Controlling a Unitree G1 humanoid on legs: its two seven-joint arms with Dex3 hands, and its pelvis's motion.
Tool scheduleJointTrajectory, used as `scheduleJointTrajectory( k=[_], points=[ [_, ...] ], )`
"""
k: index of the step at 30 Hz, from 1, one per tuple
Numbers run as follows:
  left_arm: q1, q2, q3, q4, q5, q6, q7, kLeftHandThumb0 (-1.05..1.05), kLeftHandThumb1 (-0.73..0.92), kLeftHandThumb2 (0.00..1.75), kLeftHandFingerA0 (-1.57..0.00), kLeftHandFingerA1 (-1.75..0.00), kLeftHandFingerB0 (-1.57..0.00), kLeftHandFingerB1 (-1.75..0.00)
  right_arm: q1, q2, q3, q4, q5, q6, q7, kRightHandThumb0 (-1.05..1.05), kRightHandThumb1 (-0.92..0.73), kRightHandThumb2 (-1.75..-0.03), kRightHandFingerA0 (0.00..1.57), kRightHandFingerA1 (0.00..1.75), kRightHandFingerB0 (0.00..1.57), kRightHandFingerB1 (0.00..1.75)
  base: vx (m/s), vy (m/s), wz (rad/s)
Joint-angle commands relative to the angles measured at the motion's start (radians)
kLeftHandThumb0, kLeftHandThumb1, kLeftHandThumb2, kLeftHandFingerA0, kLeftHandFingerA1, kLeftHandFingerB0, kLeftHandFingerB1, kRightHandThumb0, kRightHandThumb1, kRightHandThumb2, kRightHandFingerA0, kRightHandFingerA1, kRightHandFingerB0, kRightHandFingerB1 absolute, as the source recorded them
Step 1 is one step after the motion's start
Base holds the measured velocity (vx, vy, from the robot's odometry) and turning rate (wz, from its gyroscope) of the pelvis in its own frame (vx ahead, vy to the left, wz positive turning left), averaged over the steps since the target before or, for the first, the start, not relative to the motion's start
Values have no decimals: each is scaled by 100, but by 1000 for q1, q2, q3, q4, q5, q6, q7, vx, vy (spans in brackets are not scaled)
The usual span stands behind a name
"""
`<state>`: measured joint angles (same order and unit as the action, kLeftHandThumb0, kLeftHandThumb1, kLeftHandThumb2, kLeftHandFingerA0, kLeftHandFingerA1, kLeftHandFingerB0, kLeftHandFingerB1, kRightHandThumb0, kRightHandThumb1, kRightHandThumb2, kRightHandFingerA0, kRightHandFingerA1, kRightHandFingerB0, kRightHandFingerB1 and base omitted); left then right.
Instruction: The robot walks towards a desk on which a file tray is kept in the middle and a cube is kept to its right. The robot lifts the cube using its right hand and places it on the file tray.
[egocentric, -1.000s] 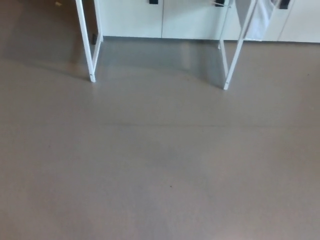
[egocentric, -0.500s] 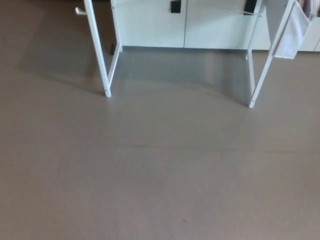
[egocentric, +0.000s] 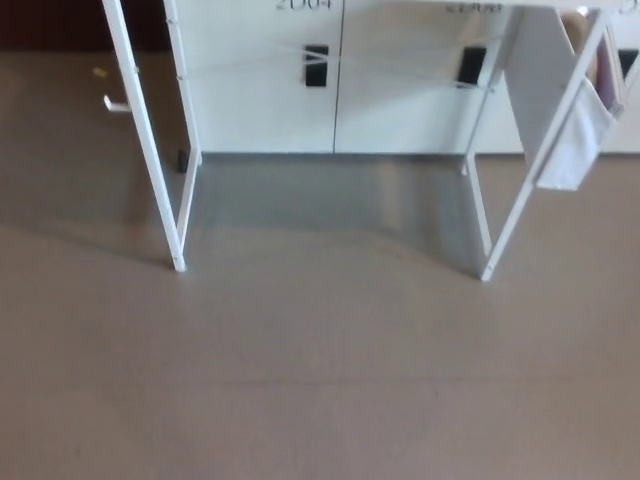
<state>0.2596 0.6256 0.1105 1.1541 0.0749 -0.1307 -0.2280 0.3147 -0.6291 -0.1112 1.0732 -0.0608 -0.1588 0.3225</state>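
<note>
**Approach to desk: cube and file tray out of frame**

Cube: not shown in the head view. By the task it is placed on the desk top, to the right of the file tray. The top is cut off by the upper edge of the picture, so neither position can be confirmed.

Hands: the right hand and the left hand are not seen. How far the fingers are spread, and whether anything is held, cannot be told.

Desk (egocentric: 149, 150): only the white frame is seen. The left front leg (egocentric: 172, 235) and the right front leg (egocentric: 497, 250) are planted on the floor (egocentric: 320, 380), and rear legs are seen behind them. A white pouch (egocentric: 575, 140) is hung at the right end of the frame.

Surroundings: white cabinets (egocentric: 260, 100) are set behind the desk, with dark fittings (egocentric: 316, 64) on their doors. A small white object (egocentric: 115, 102) is noted at far left. Its nature cannot be made out.

Step in hand, as judged: the walk-up, with the lift not yet begun.

Handling advice:
- The two front legs are best kept evenly framed, so that the desk is met square on.
- The stop is best made short of the frame, so that the feet are not struck.
- The view is to be raised until the top is seen before any reach is made.
- A stance slightly right of centre is likely favoured, for the sake of the right hand.
</note>
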Motion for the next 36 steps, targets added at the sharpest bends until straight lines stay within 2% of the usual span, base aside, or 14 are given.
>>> scheduleJointTrajectory(
  k=[1, 2, 8, 10, 11, 12, 17, 19, 25, 26, 27, 28, 32, 36],
  points=[
    [-28, -1, -10, 36, 10, -17, 15, -81, 56, 116, -40, -84, -29, -72, -2, -27, -3, -41, 0, 54, 4, -69, -53, -95, 0, 24, 6, 34, 484, -150, 17],
    [-34, -1, -8, 43, 5, -13, 12, -80, 62, 95, -27, -107, -24, -85, -4, -19, -5, -33, 3, 49, -6, -89, -64, -93, 0, 0, 10, 23, 609, -106, 38],
    [-56, 6, -11, 52, 3, -20, 2, -82, 53, 115, -42, -87, -32, -75, -29, -23, 0, -19, -1, 44, 10, -89, -61, -93, 0, 0, 9, 21, 457, -225, 29],
    [-57, 7, -19, 44, 10, -21, 9, -81, 64, 90, -35, -103, -26, -81, -43, -13, -1, 20, -7, -3, -11, -75, -56, -96, 0, 18, 7, 27, 395, -24, -4],
    [-62, 4, -12, 40, 1, -7, 7, -80, 61, 95, -29, -110, -26, -86, -42, -17, 15, 6, -29, 9, -36, -77, -75, -63, 0, 22, 8, 26, 386, 15, -3],
    [-61, 3, -9, 37, -4, -7, 1, -79, 61, 96, -27, -111, -25, -86, -24, -23, 10, -36, -20, 30, -24, -82, -61, -95, 0, 8, 9, 25, 324, 71, -16],
    [-51, 3, -13, 32, 0, -14, 2, -85, 54, 118, -44, -88, -32, -76, -11, -34, 6, -45, -13, 6, 3, -91, -64, -94, 0, 0, 9, 18, 482, 170, -25],
    [-42, 3, -7, 28, -7, -20, -11, -78, 63, 94, -24, -101, -23, -83, -21, -17, -3, -21, -10, -17, -37, -70, -56, -94, 2, 30, 7, 31, 489, 177, -53],
    [-50, 1, -8, 45, -1, -23, 4, -83, 52, 107, -37, -89, -29, -76, -37, -32, 5, -26, -10, 22, 11, -84, -62, -95, 0, 7, 7, 23, 363, 145, -10],
    [-53, 2, -2, 40, -9, -18, -1, -80, 61, 97, -26, -109, -23, -88, -51, -19, -16, -8, 12, 30, 12, -37, -46, -102, 0, 51, 0, 49, 245, 74, 8],
    [-55, 3, 1, 40, -12, -17, -5, -85, 54, 117, -36, -84, -30, -75, -60, -6, -46, 4, 48, 45, 26, -36, -46, -102, 0, 51, 0, 49, 236, 54, 7],
    [-53, 2, 3, 41, -14, -22, -6, -81, 61, 96, -24, -110, -21, -89, -61, 1, -64, 5, 64, 55, 29, -71, -57, -83, 48, 102, 8, 39, 271, 34, 9],
    [-49, 7, -4, 28, -4, -14, 1, -80, 62, 96, -29, -111, -24, -86, -60, -4, -40, 29, 11, -20, 2, -71, -54, -89, 4, 46, 6, 29, 266, -17, 17],
    [-31, 6, 22, 4, -36, -25, -37, -81, 61, 96, -26, -108, -22, -88, -49, -29, 3, -24, -31, 44, 9, -76, -59, -99, 1, 25, 2, 27, 340, -36, 37]
  ],
)
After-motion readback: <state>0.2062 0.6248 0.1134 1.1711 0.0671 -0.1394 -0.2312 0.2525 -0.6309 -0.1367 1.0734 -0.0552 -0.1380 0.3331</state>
